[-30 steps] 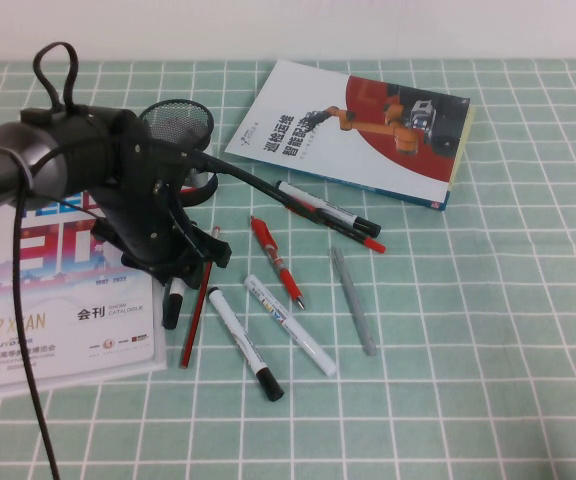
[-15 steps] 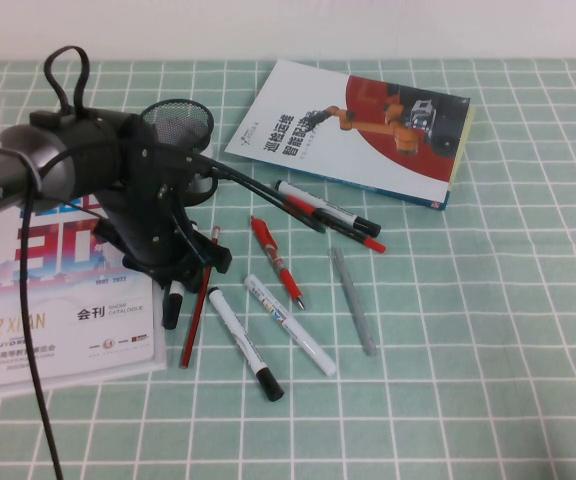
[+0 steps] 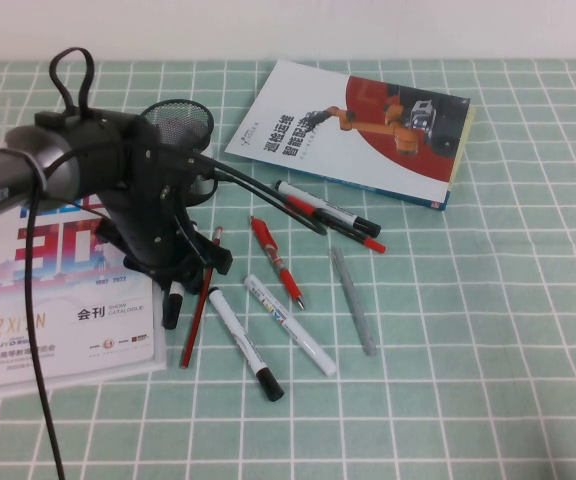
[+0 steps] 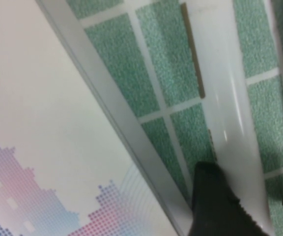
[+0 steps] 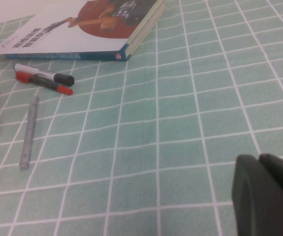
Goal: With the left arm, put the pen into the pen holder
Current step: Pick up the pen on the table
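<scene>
The pen (image 3: 171,305) lies on the cloth beside the catalogue, and only its black end shows below my left gripper (image 3: 175,270). In the left wrist view its white barrel (image 4: 225,108) runs between my two black fingers (image 4: 212,206). One finger rests against the barrel and green cloth shows between the barrel and the other, so the left gripper (image 4: 252,191) is open astride the pen. The black mesh pen holder (image 3: 180,124) stands upright just behind the left arm. My right gripper (image 5: 264,191) is shut and empty, low over bare cloth, out of the high view.
A catalogue (image 3: 58,320) lies left of the pen. A red pencil (image 3: 196,315), another black-capped marker (image 3: 243,345), an all-white marker (image 3: 290,325), a red pen (image 3: 273,258), a grey pen (image 3: 353,300) and two pens (image 3: 328,212) lie to the right. A book (image 3: 368,130) lies behind.
The left arm's upper body and cable loop have shifted slightly right. The left gripper stays over the pen, which has not moved.
</scene>
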